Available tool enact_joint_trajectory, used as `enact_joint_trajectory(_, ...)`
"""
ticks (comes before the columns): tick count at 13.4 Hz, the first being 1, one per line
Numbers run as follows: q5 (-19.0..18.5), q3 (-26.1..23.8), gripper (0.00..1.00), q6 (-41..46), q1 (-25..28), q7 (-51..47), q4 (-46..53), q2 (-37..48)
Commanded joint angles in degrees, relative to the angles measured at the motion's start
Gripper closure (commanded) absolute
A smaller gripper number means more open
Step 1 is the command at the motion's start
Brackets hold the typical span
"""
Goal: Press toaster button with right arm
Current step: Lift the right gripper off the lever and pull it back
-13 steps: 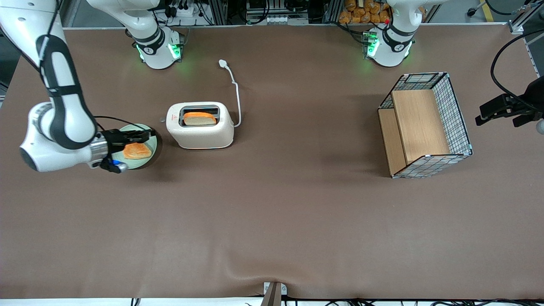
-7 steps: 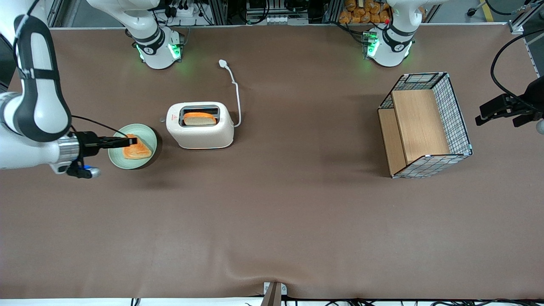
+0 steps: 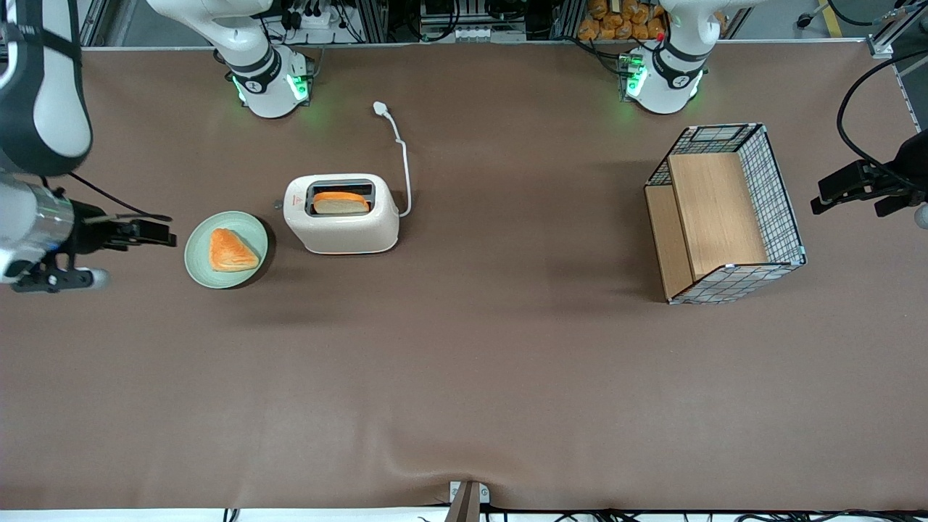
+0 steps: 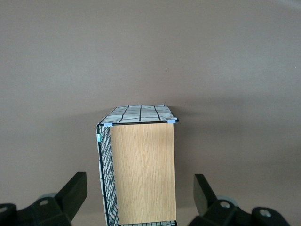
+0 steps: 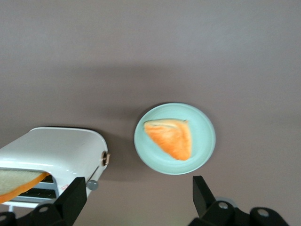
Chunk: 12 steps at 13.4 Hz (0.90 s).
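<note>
Toaster: the cream-white toaster [image 3: 341, 214] stands on the brown worktop [image 3: 464, 377], its narrow end facing the green plate [image 3: 226, 249].
Button: a small greyish knob [image 5: 92, 185] protrudes from that narrow end, low on the toaster body; it is seen as a tiny stub [image 3: 277, 206] from the front.
Claw: the right arm [image 3: 36, 138] carries its claw [image 3: 163, 237] near the plate's rim, toward the working arm's end of the worktop, well apart from the toaster; its fingers [image 5: 70, 202] are spread and nothing is held.
Step in hand: the knob has already been pressed, and the arm is withdrawing.
Next: the claw should keep drawing back, clear of the plate and the toaster.
Slot: a bread slice [image 3: 339, 202] stands in it.
Plate: one orange triangular pastry [image 3: 230, 251] is held.
Wire basket: the wire basket [image 3: 779, 196] contains a wooden stepped insert [image 3: 714, 217].
</note>
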<state>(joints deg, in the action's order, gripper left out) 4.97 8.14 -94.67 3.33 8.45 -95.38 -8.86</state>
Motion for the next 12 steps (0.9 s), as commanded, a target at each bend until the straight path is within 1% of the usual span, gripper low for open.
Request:
enact_joint_trajectory(1,-4.4,0.1,0.00,-1.9,-0.3,1.7,-1.0,5.2)
enact_joint_trajectory(4,-4.8,0.4,0.00,-2.1,-2.3,4.2,-1.0,7.4)
enact_joint_trajectory(7,-4.5,0.4,0.00,-1.3,-2.5,3.4,-0.6,8.0)
enact_joint_trajectory(8,-4.3,0.4,0.00,-0.4,-2.4,2.2,0.6,8.0)
enact_joint_trajectory(10,-3.8,0.2,0.00,3.9,-2.3,-3.7,3.8,7.5)
enact_joint_trajectory(12,-3.8,-0.1,0.00,5.0,-1.9,-5.6,4.2,7.7)
